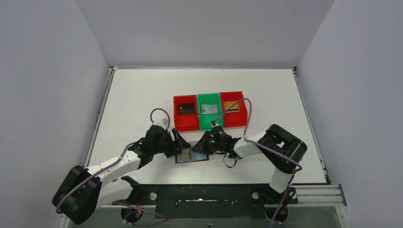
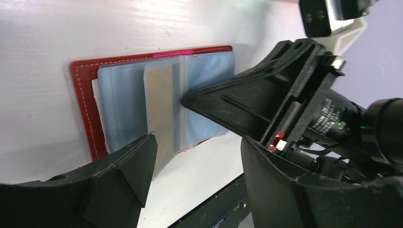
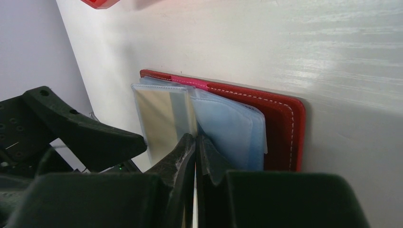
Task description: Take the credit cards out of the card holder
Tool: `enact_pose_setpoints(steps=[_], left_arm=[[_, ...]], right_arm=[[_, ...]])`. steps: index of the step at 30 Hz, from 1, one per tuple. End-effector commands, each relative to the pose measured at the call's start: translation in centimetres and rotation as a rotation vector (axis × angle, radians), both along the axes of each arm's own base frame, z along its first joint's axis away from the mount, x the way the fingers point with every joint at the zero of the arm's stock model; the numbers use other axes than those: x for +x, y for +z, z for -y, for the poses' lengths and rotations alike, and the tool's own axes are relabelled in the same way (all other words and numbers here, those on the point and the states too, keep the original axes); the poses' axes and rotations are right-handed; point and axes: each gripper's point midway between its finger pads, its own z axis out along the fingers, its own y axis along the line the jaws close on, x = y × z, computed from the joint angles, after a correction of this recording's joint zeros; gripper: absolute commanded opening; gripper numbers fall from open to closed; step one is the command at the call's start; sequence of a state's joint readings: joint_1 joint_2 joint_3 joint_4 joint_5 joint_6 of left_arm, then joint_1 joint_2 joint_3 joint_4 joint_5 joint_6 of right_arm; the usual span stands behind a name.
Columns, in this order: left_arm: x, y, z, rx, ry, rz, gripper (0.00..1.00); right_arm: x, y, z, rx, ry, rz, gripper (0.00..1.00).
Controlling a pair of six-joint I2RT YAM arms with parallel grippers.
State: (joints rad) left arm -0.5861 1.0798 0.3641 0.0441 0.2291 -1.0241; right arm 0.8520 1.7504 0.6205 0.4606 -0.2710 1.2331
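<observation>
The dark red card holder (image 1: 192, 156) lies open on the table between both grippers. It shows in the left wrist view (image 2: 81, 99) and in the right wrist view (image 3: 285, 123). Its pale blue-grey sleeves (image 3: 233, 128) fan out. One clear sleeve holding a gold-yellow credit card (image 2: 161, 104) (image 3: 159, 118) stands lifted off the others. My right gripper (image 3: 195, 138) (image 1: 202, 146) is shut, its tips pinched at that sleeve's inner edge. My left gripper (image 2: 199, 175) (image 1: 179, 142) is open and empty, straddling the near end of the lifted sleeve.
Three bins stand just behind the wallet. A red bin (image 1: 186, 124) holds a dark card (image 1: 187, 109), a green bin (image 1: 209, 124) holds a silvery card (image 1: 210, 109), and a red bin (image 1: 236, 122) holds a gold card (image 1: 232, 105). The table's front edge (image 2: 209, 199) is close.
</observation>
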Motion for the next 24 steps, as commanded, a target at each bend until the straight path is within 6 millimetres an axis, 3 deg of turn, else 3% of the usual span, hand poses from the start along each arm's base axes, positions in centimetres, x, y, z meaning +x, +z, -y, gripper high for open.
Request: enact_pose_setpoints(steps=[1, 5, 12, 15, 19, 24], left_arm=[[1.0, 0.9, 1.0, -0.035, -0.035, 0.044, 0.64], [1.2, 0.8, 0.5, -0.002, -0.013, 0.049, 0.64], [1.9, 3.3, -0.5, 0.026, 0.027, 0.117, 0.66], [1.8, 2.5, -1.0, 0.055, 0.036, 0.103, 0.68], [1.1, 0.8, 0.0, 0.042, -0.028, 0.048, 0.67], [1.2, 0.5, 0.7, 0.035, -0.048, 0.045, 0.67]], right_arm=[[-1.6, -4.6, 3.6, -0.169, -0.027, -0.09, 0.0], [-1.5, -4.7, 3.7, -0.169, -0.028, -0.091, 0.0], [-1.6, -4.9, 3.6, -0.169, -0.028, -0.099, 0.0], [-1.5, -4.9, 3.8, -0.171, -0.034, -0.101, 0.0], [-1.6, -5.1, 4.0, -0.173, -0.037, -0.107, 0.0], [-1.6, -5.3, 4.0, -0.171, -0.037, -0.115, 0.0]])
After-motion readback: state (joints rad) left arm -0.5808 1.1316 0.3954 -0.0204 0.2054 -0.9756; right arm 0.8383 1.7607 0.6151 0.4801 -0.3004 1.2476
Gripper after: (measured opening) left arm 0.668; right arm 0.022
